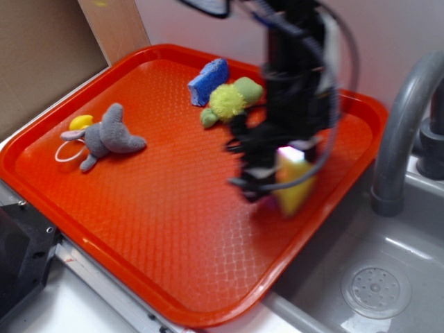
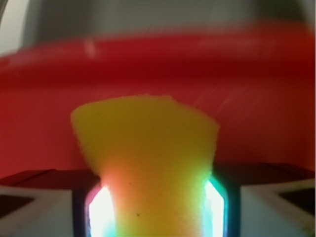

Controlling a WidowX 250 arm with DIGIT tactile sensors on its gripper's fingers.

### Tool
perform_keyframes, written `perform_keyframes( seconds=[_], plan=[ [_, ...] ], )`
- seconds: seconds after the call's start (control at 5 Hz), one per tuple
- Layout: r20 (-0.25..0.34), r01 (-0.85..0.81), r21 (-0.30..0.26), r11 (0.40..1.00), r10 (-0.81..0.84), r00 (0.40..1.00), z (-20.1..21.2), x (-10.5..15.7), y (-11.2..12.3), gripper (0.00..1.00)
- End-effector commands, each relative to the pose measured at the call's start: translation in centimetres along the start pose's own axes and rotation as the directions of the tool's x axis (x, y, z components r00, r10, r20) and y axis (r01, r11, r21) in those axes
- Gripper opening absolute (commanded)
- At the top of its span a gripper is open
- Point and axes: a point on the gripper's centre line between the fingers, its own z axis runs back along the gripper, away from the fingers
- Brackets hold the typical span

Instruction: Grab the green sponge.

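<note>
The green sponge (image 1: 295, 186) shows as a bright yellow foam block held at the tray's right side; its dark scouring face is not visible. My gripper (image 1: 272, 182) is shut on it, blurred by motion. In the wrist view the green sponge (image 2: 148, 158) fills the middle, squeezed narrow between the two glowing fingers (image 2: 101, 210), with my gripper (image 2: 157, 215) closed around its lower part. Whether the sponge touches the tray I cannot tell.
An orange tray (image 1: 104, 208) carries a blue sponge (image 1: 208, 80), a green plush toy with a fuzzy ball (image 1: 230, 101) and a grey plush elephant (image 1: 107, 137). A steel sink (image 1: 374, 277) with a grey faucet (image 1: 402, 125) lies right of the tray.
</note>
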Motion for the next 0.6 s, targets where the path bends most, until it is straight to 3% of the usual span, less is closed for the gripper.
perform_keyframes(
  seconds=[0.0, 0.2, 0.4],
  plan=[
    [-0.147, -0.498, 0.179, 0.849, 0.523, 0.839, 8.2, -4.0, -4.1, 0.00],
    [-0.174, -0.691, 0.237, 0.683, 0.730, 0.661, 10.5, -5.7, -6.2, 0.00],
    [-0.078, -0.850, 0.206, 0.486, 0.874, 0.480, 12.4, -6.5, -7.5, 0.00]
  ],
)
